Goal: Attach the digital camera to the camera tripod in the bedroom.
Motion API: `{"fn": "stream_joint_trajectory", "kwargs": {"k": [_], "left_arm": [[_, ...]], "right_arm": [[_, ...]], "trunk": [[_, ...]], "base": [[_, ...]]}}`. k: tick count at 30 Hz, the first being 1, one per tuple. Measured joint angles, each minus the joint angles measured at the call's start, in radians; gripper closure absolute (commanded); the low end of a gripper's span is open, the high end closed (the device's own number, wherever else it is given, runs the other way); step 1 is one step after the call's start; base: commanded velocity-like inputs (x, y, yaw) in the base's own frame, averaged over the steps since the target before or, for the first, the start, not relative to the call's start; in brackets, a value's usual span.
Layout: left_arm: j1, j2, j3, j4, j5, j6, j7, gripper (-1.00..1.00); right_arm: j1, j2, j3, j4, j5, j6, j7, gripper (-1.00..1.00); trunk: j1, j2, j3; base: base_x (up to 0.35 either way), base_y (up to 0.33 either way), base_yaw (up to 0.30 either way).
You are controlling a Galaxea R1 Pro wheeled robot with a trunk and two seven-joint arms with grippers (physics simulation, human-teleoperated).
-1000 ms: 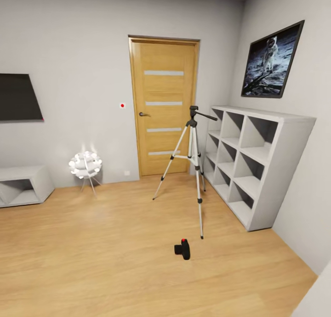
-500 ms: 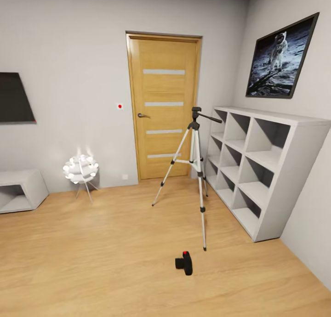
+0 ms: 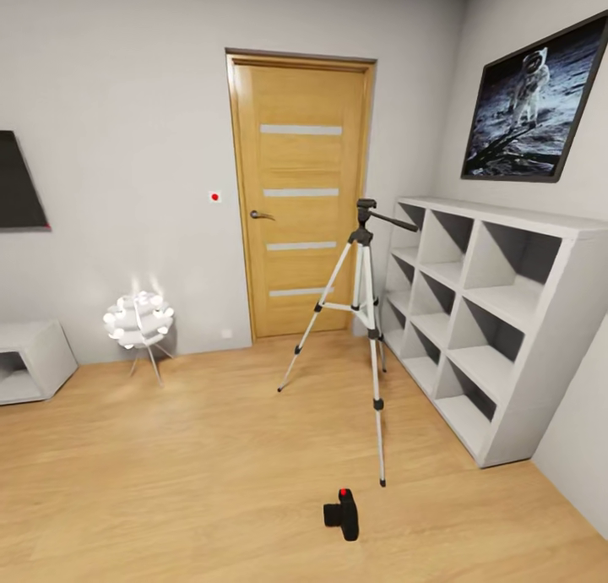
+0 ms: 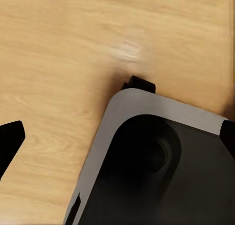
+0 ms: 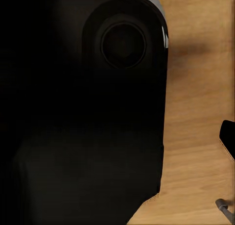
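The pale grey-walled bedroom with its light wood plank floor (image 3: 169,482) is the setting, and the robot stands well back from the work. Along the right wall runs a white cube shelf unit (image 3: 498,313) under a framed astronaut picture (image 3: 534,101); a honey-coloured wooden door (image 3: 300,194) is in the far wall.

Just in front of the shelf stands the tall camera tripod with silver-white telescoping legs and a black head (image 3: 365,313), its pan handle pointing toward the shelf. Its nearest leg ends at a black foot, and near that foot, a little closer to the robot and apart from it, the small black boxy digital camera with a red button on top (image 3: 342,514) sits on the floor.

The camera lies straight ahead and low, slightly right of the view's centre, so by my reckoning the right arm is marginally the nearer (though neither is within reach yet).

The wrist views look down past the robot's dark grey-edged base (image 4: 161,161) onto floorboards; whether either gripper is parted or closed cannot be told.
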Motion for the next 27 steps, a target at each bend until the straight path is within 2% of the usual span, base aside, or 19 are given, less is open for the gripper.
{"fn": "stream_joint_trajectory", "kwargs": {"k": [17, 27], "left_arm": [[0.000, 0.000, 0.000, 0.000, -0.001, 0.000, 0.000, -1.00], [0.000, 0.000, -0.001, -0.001, -0.002, 0.000, 0.000, -1.00]], "right_arm": [[0.000, 0.001, 0.000, 0.000, 0.000, 0.000, 0.000, -1.00], [0.000, 0.000, 0.001, 0.000, 0.001, 0.002, 0.001, -1.00]], "trunk": [[0.000, 0.000, 0.000], [0.001, 0.000, 0.000]], "base": [[0.314, 0.000, 0.000], [0.121, 0.000, 0.000]]}}
